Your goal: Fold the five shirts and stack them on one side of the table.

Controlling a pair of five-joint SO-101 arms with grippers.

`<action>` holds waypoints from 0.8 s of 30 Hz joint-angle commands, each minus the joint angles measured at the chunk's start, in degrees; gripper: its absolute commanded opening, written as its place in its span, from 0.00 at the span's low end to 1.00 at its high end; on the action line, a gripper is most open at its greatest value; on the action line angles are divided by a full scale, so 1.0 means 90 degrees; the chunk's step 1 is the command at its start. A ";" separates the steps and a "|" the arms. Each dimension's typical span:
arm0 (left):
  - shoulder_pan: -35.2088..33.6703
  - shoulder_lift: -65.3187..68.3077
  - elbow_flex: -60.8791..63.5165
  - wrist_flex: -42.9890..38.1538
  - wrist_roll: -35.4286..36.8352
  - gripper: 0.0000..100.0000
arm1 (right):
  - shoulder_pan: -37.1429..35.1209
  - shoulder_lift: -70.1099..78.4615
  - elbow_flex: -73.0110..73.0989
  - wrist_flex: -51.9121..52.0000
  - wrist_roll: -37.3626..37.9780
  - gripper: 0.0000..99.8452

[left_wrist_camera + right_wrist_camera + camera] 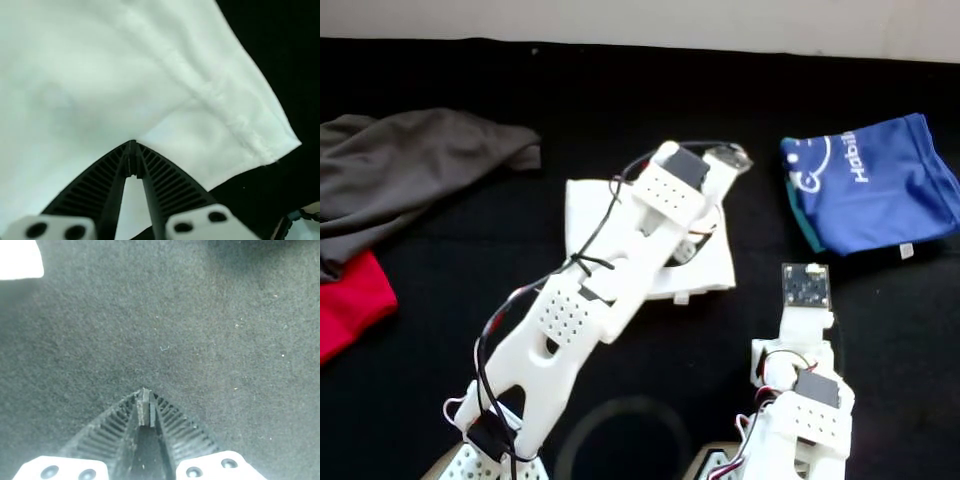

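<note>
white shirt (100, 75) | left tool (133, 146) closed, above it | right tool (145, 392) closed

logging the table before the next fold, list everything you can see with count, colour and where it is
white shirt: 1, white, folded, middle of the table, under the left arm
blue shirt: 1, blue with white print, folded, far right
teal edge: 1, teal, showing under the blue shirt's inner side; maybe another shirt, cannot tell
grey shirt: 1, dark grey, unfolded heap, far left
red shirt: 1, red, left edge, touching the grey shirt's near end
table: 1, black cloth surface
left gripper: 1, black fingers on a white body, shut, over the white shirt
right gripper: 1, black fingers on a white body, shut, over bare table, near right
</note>
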 commanded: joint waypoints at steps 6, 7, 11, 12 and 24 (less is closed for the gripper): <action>-0.1353 -0.0982 -0.0620 0.0010 0.0020 0.01 | -0.0142 0.0063 0.0103 -0.0093 -0.0068 0.01; -0.1558 -0.0952 -0.0620 0.0010 0.0020 0.01 | -0.0142 0.0063 0.0103 -0.0093 -0.0068 0.01; -0.2242 -0.0493 -0.0630 -0.0205 0.0020 0.01 | -0.0142 0.0063 0.0103 -0.0093 -0.0068 0.01; -0.2369 -0.0366 -0.0630 -0.0322 0.0020 0.01 | -0.0142 0.0063 0.0103 -0.0093 -0.0068 0.01; -0.2984 0.0142 -0.0640 -0.0947 0.0039 0.01 | -0.0142 0.0063 0.0103 -0.0093 -0.0068 0.01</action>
